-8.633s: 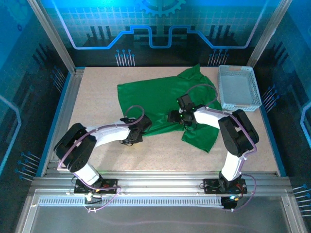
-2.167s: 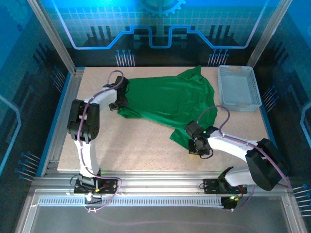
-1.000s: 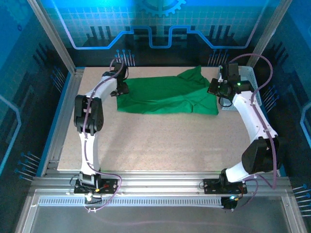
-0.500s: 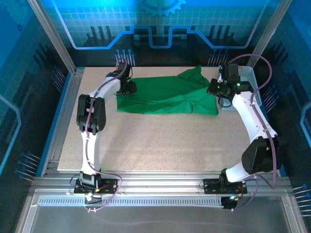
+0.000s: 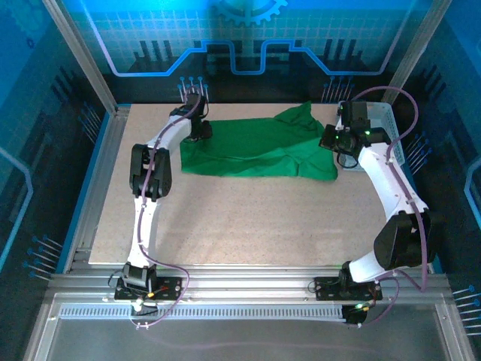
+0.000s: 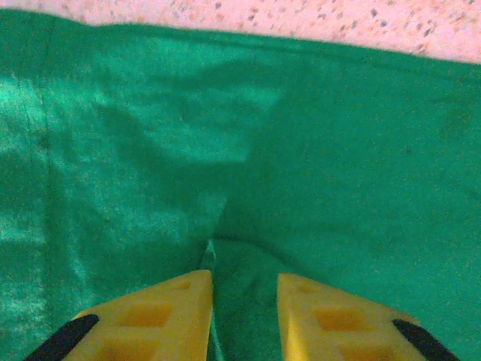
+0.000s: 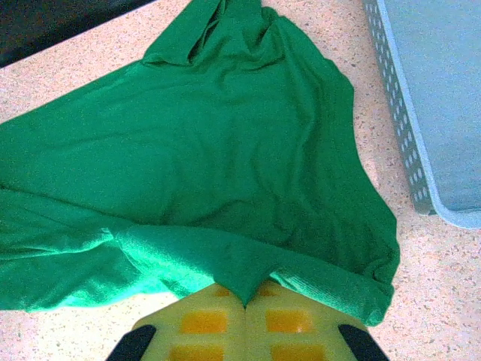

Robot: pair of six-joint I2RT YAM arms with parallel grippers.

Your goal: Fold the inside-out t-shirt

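Grippers differ: your right gripper (image 7: pixel 246 292) is clamped on the right edge of the bright green cloth t-shirt (image 5: pixel 255 147) at upper middle of the speckled surface (image 5: pixel 248 218), while your left gripper (image 6: pixel 244 280) stands slightly parted on its upper-left corner.

White arms (image 5: pixel 391 179), purple cables (image 5: pixel 384 88), yellow fingers (image 6: pixel 150 316)

The table (image 5: pixel 248 218) is tan with little specks. A green shirt (image 5: pixel 255 147) lies bunched up along its far side. A white basket (image 7: pixel 436 98) sits just beside the shirt, on the right.
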